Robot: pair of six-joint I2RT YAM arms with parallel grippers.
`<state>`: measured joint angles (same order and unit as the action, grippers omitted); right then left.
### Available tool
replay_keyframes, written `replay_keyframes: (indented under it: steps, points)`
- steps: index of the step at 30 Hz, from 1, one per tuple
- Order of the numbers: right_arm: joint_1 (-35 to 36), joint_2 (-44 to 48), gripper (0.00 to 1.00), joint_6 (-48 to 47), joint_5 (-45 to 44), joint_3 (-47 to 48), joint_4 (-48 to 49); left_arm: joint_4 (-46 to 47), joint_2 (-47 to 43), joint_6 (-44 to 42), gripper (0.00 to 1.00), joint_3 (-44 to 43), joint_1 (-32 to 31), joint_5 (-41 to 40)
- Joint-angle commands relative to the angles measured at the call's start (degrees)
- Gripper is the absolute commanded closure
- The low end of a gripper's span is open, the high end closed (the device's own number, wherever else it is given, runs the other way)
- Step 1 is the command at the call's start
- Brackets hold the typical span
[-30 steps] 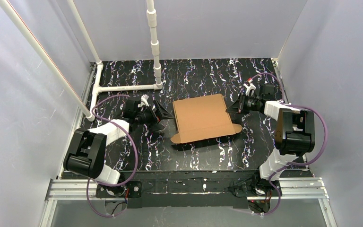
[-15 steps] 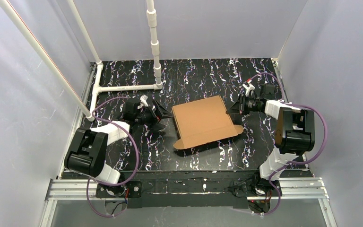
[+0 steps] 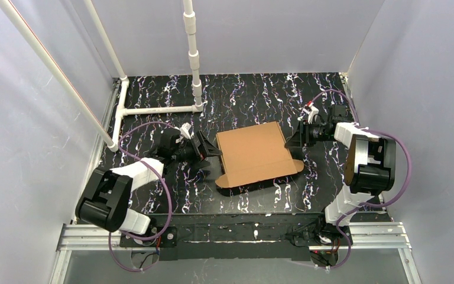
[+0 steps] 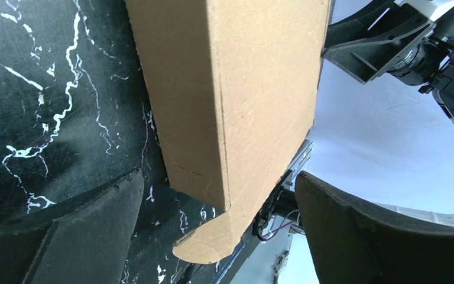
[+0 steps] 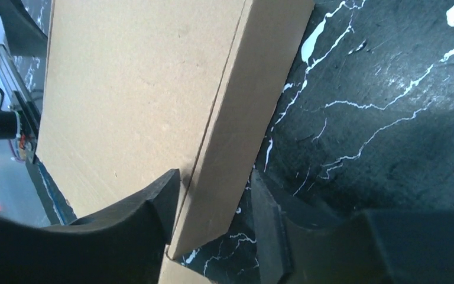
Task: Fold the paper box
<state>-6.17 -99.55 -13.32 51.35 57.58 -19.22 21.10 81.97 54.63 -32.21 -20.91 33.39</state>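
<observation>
Two claws flank the box, which lies flat on the table, lid down. Its long axis runs from one claw to the other, a little skewed. Closest to me, a flap with rounded ends juts out along the box's near edge. It looks untucked, so I'd say the folding isn't finished.

Further back, the right claw is the farther one. The box's short right edge lies straight ahead of it and between its fingers. From its wrist view the jaws are half parted astride that side wall: one finger lies over the lid, the other stands clear of the wall with table showing between. It is a loose straddle, not a clamp.

Across from it, the left claw is spread wide and holds nothing. The box's left edge is dead ahead, just beside its tips; whether they touch I can't tell. Any squeeze would run along the box's length.
</observation>
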Motion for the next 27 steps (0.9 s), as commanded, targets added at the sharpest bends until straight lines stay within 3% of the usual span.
replay_keyframes:
  steps: [1, 6, 16, 27]
  points:
    - [-0.8, 4.5, 0.4, -8.9, 0.7, 2.0, -6.8, 0.7, -3.9, -2.9, 0.02, 0.4, -0.1, -0.6]
    - [-1.0, 6.5, 0.3, -11.4, -0.2, 2.1, -8.9, 0.0, -5.7, -3.7, 0.02, 1.4, 0.0, -0.5]
    - [-1.2, 8.1, 0.25, -15.8, -0.1, 4.8, -13.9, -0.7, -9.9, -3.0, 0.02, 5.1, -0.1, -1.8]
    - [-1.7, 9.8, 0.23, -32.6, -0.4, 10.4, -31.5, -1.5, -17.0, -4.4, 0.02, 7.0, 0.0, -2.4]
